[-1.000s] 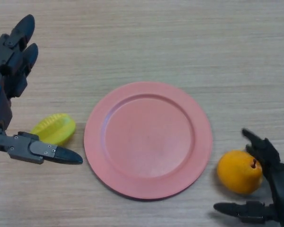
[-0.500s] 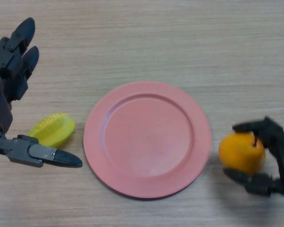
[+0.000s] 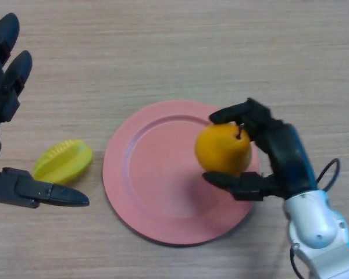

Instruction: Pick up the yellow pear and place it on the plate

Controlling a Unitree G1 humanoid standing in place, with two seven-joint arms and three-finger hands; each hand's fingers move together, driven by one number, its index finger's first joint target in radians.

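My right hand (image 3: 279, 154) is shut on the yellow-orange pear (image 3: 223, 149), fingers over its top and thumb under it. It holds the pear above the right part of the pink plate (image 3: 157, 186), which lies in the middle of the wooden table. My left hand (image 3: 6, 87) is open at the left edge, with straight fingers pointing up and the thumb pointing right.
A yellow-green starfruit (image 3: 63, 160) lies on the table left of the plate, between my left hand's fingers and thumb, not touched.
My right hand closed on the pear at the lower right, lifted it and carried it left over the plate. My left hand drifted slightly left.
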